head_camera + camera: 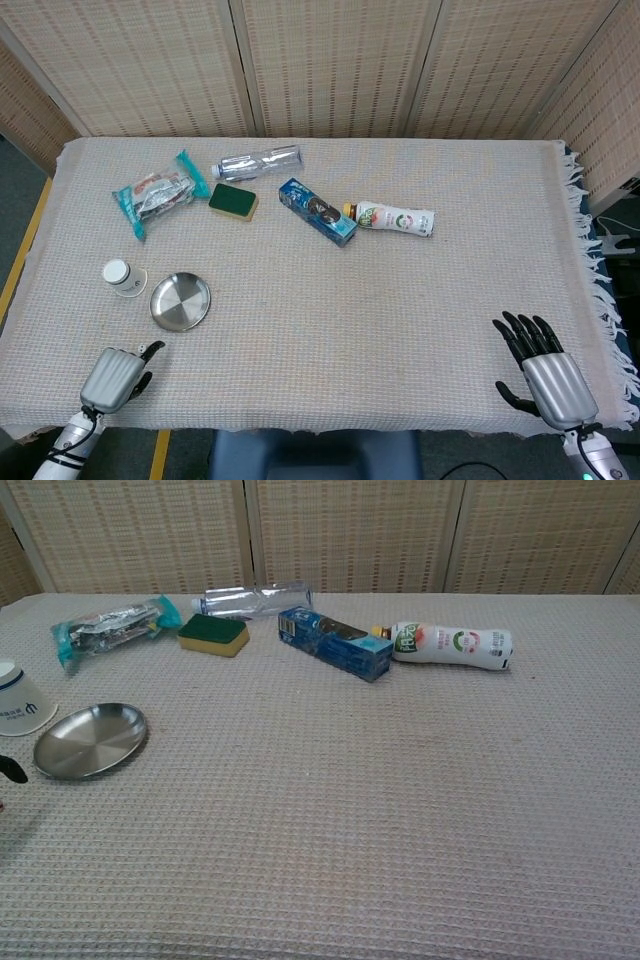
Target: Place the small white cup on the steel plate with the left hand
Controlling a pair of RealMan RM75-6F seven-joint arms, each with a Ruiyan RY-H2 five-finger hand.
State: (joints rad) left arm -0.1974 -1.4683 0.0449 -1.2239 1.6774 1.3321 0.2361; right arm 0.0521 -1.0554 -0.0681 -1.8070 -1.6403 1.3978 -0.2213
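Observation:
The small white cup (122,277) stands upside down on the cloth near the table's left edge, also seen in the chest view (20,705). Just to its right lies the round steel plate (180,302), bare (90,740). My left hand (118,376) hovers near the front left edge, below the plate and apart from the cup, holding nothing. Its silver back faces the camera and most of its fingers are hidden; one dark fingertip (12,770) shows at the chest view's left edge. My right hand (545,375) hovers at the front right, fingers spread and empty.
Across the back of the table lie a teal snack packet (155,193), a clear bottle (260,162), a green sponge (233,201), a blue box (317,212) and a white drink bottle (392,218). The fringed cloth edge (590,260) runs down the right side.

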